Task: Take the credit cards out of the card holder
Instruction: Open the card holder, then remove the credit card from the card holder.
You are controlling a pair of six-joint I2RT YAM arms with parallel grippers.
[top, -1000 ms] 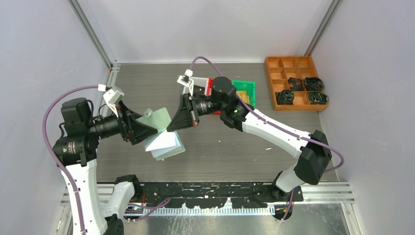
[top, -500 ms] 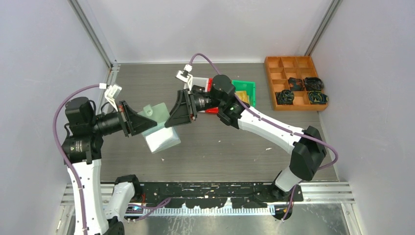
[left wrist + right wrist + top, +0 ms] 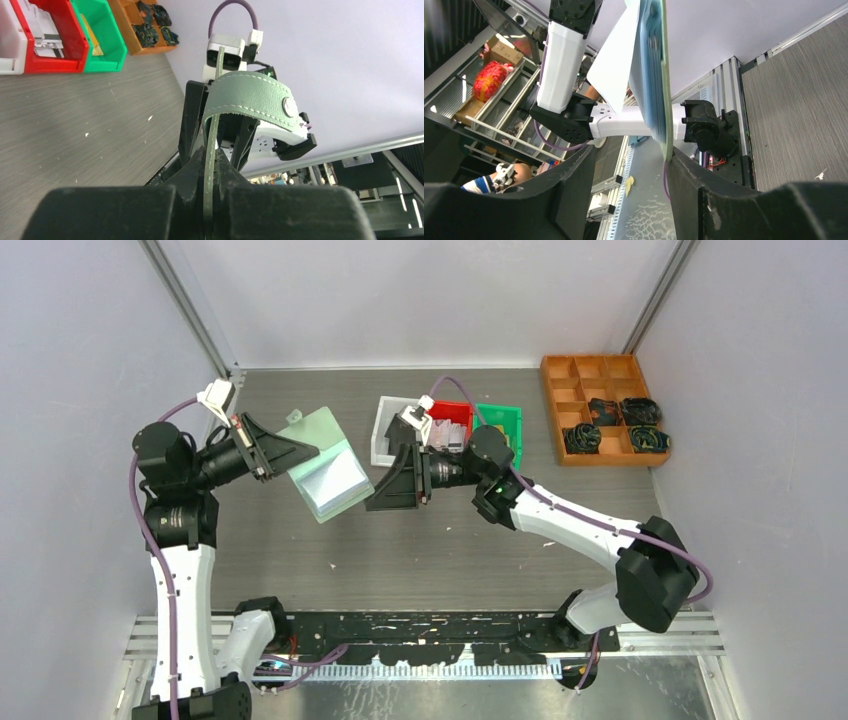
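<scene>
Jaws of the left gripper (image 3: 303,452) are clamping one edge of the card holder (image 3: 332,478), the right gripper (image 3: 383,500) is gaping empty, and we are risking slippage under pulling.

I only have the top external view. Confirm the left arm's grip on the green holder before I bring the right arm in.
Observer: In the left wrist view, the left gripper pinches the card holder edge-on between its fingers.
Operator: Report the right fingers.
Observer: In the right wrist view, the right gripper is open with its fingers spread. The holder's edge shows through the gap.
Operator: Look for cards.
Observer: In the same view, a white leaf fans off the green cover beside the clear pockets. I cannot make out the credit cards.
</scene>
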